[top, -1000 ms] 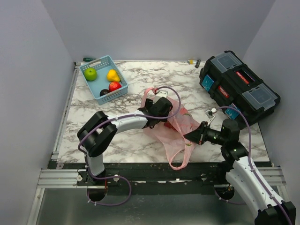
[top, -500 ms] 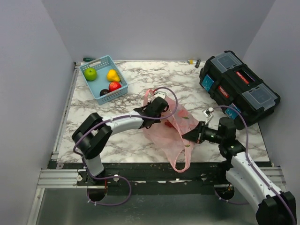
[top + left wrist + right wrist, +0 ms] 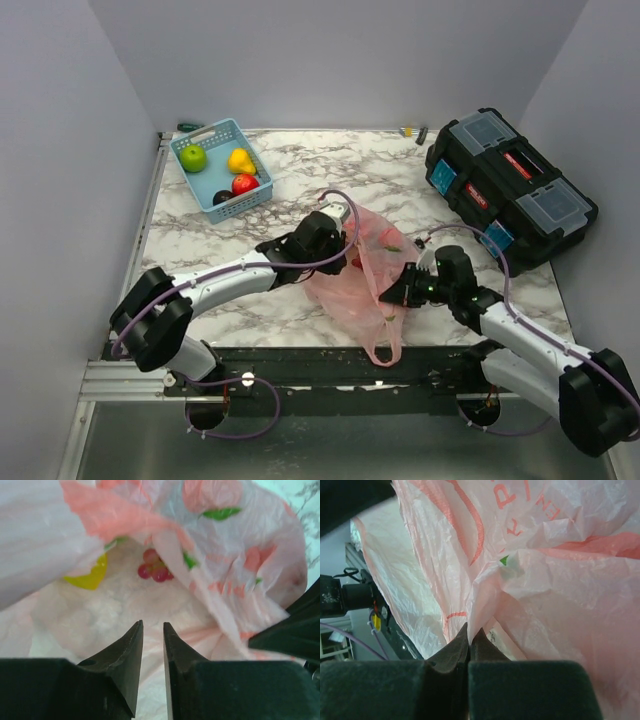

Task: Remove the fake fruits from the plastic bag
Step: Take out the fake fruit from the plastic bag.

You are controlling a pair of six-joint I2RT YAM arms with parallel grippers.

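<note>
**A:** Where do we find the plastic bag (image 3: pixel 350 295) in this shot?

**B:** We find it crumpled on the marble desk (image 3: pixel 330 160), near the front edge and between the two arms. Its long axis runs from the far side toward the arm bases. One loop handle (image 3: pixel 385 361) points that same way and hangs over the desk's near edge.

**A:** And what do we report on the arms?

**B:** The right fingers (image 3: pixel 445 680) are pressed together on a fold of pink film at the bag's right side. The left fingers (image 3: pixel 125 665) are at its far-left end, pointing into the bag. They stand a narrow gap apart, and we see nothing between them.

**A:** What do we make out inside?

**B:** Through the film, the left wrist view gives us a yellow piece (image 3: pixel 90 577) and a small red cluster (image 3: pixel 155 571) ahead of the fingertips. We cannot tell whether the red is fruit or print.

**A:** And outside the bag?

**B:** Four pieces lie in the light blue basket (image 3: pixel 241 206) at the desk's far-left corner, well apart from the bag. They are a green apple (image 3: pixel 193 157), a yellow pear (image 3: pixel 241 160), a red apple (image 3: pixel 244 184) and a dark plum (image 3: pixel 222 197). A black toolbox (image 3: pixel 510 185) sits along the right edge.
</note>
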